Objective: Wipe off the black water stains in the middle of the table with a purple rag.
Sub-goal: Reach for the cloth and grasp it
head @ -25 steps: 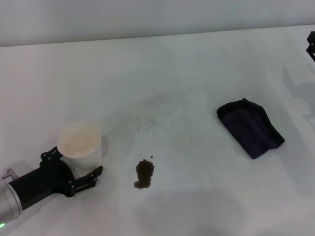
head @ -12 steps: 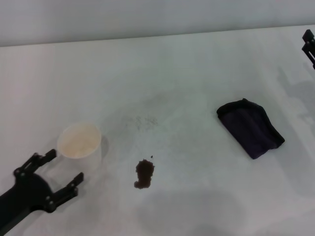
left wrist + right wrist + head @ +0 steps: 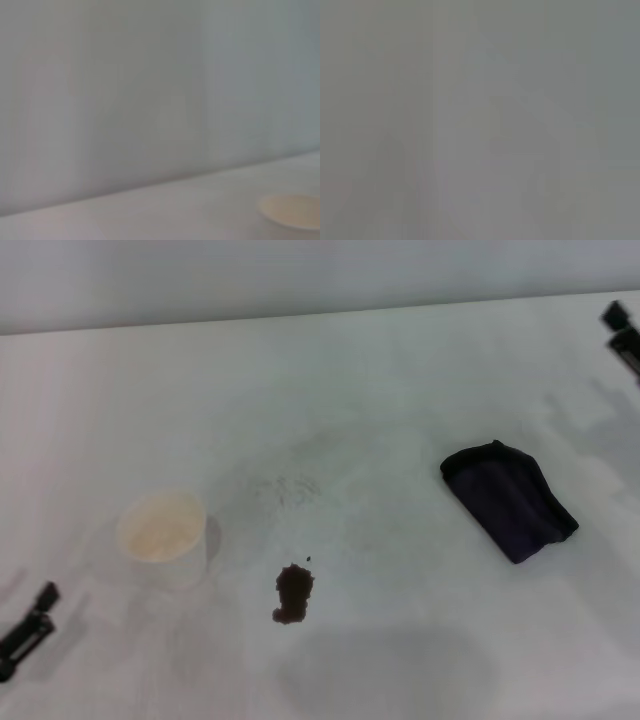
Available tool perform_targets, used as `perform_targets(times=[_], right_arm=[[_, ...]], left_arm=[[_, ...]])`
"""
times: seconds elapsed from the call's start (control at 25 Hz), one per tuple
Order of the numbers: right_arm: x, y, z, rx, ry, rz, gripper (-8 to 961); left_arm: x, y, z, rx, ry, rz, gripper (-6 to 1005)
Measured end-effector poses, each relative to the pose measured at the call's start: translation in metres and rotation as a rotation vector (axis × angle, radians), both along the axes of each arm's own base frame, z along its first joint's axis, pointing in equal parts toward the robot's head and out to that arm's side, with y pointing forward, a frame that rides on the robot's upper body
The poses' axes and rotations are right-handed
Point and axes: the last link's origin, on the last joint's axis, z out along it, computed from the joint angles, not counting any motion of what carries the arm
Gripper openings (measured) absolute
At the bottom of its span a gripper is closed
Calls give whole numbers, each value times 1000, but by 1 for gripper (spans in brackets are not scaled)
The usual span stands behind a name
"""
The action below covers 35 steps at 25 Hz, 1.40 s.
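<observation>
The black water stain (image 3: 293,593) is a small dark blotch on the white table (image 3: 400,400), front of centre, with a tiny speck (image 3: 308,559) just behind it. The dark purple rag (image 3: 510,499) lies folded to its right, untouched. My left gripper (image 3: 25,635) shows only as a black tip at the front left edge, well away from the stain. My right gripper (image 3: 622,332) shows only as black bits at the far right edge, behind the rag and clear of it. The right wrist view shows only grey.
A white paper cup (image 3: 163,533) stands upright left of the stain, between it and my left gripper; its rim also shows in the left wrist view (image 3: 292,210). Faint grey smudges (image 3: 290,485) mark the table's middle.
My left gripper has drawn back from the cup toward the front left edge, nearly out of view. My right gripper has moved a little up and inward at the right edge.
</observation>
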Motion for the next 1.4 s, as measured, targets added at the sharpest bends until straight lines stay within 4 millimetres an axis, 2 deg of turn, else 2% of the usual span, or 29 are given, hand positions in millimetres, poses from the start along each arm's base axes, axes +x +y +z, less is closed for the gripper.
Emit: perform_targets(times=[0.12,0.28,0.48,0.68,0.88,1.2,1.4], right_arm=[[7,-3,17,-74,184,-33,781],[11,5,40,-226,372,-74,780],[1,26,49,-506,432,-133,779],[-19,52,36,-835,266,-288,778],[-46,69,20,-1024,-1,-436,777],[-98,83,20,-1034,-359,-625,762],[-120,83,3,-1051,-543,-718,750]], left_arm=[[-6,-1,10,64,-27,34,879],[-11,0,22,140,-46,65,880],[-12,9,31,195,-49,70,880],[-10,20,34,215,-48,57,879],[-6,30,35,232,-8,26,879],[-5,37,37,252,-9,25,879],[-5,38,39,269,5,24,880]])
